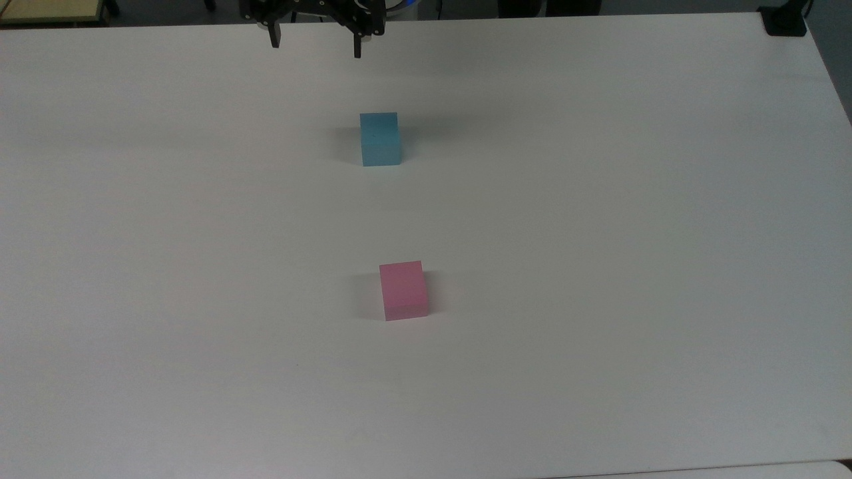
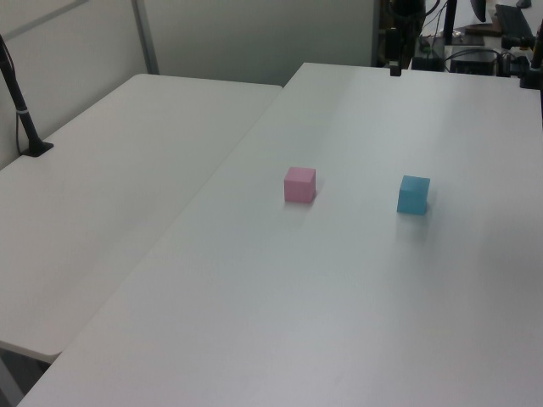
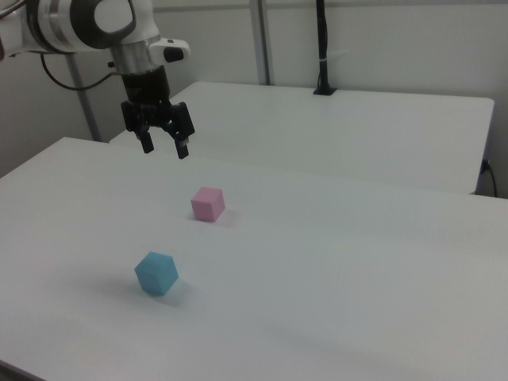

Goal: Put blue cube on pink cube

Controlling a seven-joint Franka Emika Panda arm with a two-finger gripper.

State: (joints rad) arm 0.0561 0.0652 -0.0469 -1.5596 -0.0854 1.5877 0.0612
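Observation:
The blue cube (image 1: 380, 138) (image 2: 413, 195) (image 3: 156, 273) rests on the white table (image 1: 599, 233), with nothing touching it. The pink cube (image 1: 403, 290) (image 2: 299, 184) (image 3: 208, 204) sits on the table apart from it, nearer the top view's bottom edge. My gripper (image 1: 315, 44) (image 3: 165, 148) hangs open and empty, high above the table near the top view's upper edge, up and to the left of the blue cube there. In the right view it hovers above and behind both cubes. A dark fingertip (image 2: 394, 71) pokes in at the left view's top.
A second white table (image 2: 110, 186) (image 3: 357, 127) adjoins this one. A black post (image 2: 21, 110) (image 3: 324, 48) stands on it. A black object (image 1: 784, 20) sits at the table's far right corner in the top view. Cluttered equipment (image 2: 484, 42) lies beyond the table.

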